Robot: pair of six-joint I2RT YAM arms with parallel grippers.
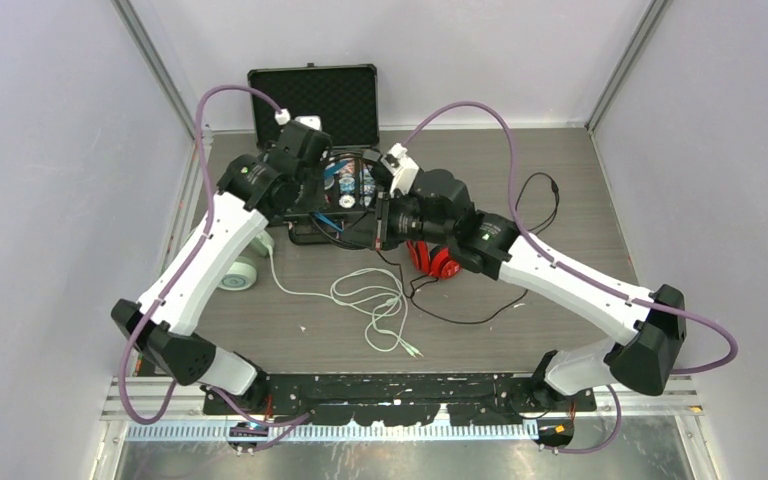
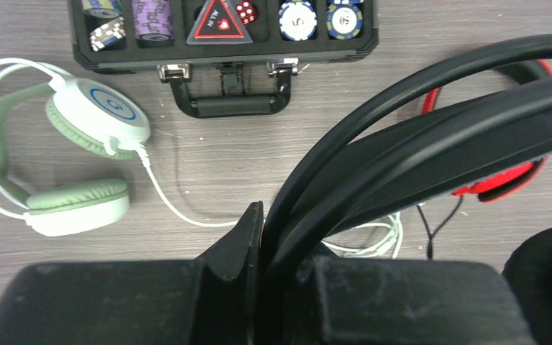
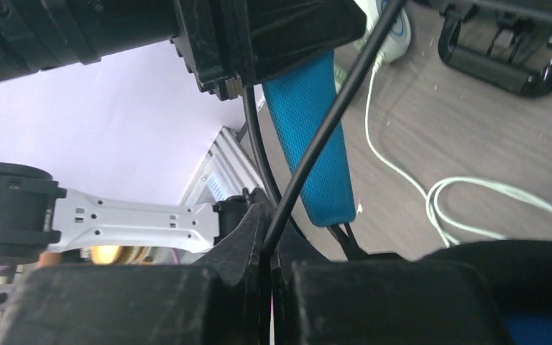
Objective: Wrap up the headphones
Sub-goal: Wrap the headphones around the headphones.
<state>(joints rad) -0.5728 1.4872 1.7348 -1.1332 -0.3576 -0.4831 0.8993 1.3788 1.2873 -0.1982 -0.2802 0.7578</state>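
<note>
View from above and both wrists: the black headphones (image 2: 431,136) hang between my 2 arms, above the counter (image 1: 290,340) and just in front of the open case (image 2: 115,61) of chips.

(a) My left gripper (image 2: 269,233) is clamped on the black headband, which fills the gap between the jaws.

(b) My right gripper (image 3: 267,237) is pinched together on the thin black cable (image 3: 330,108), which runs up past the blue inner band (image 3: 316,129).

(c) On the counter lie the red headphones (image 1: 432,262) under my right arm, and the mint-green headphones (image 2: 79,158) to the left, their white cable (image 1: 360,295) in loose loops toward the near edge.

Handling, as I judge it: the headband is stiff, light and springy, so it gives a firm hold at mid-arch. The ear cushions are soft and would squash, so they make a poor grip. The cable is limp and smooth and may slide through closed jaws. I would hold it close to the earcup and keep light tension, since a hard pull could strain the joint where it enters.
</note>
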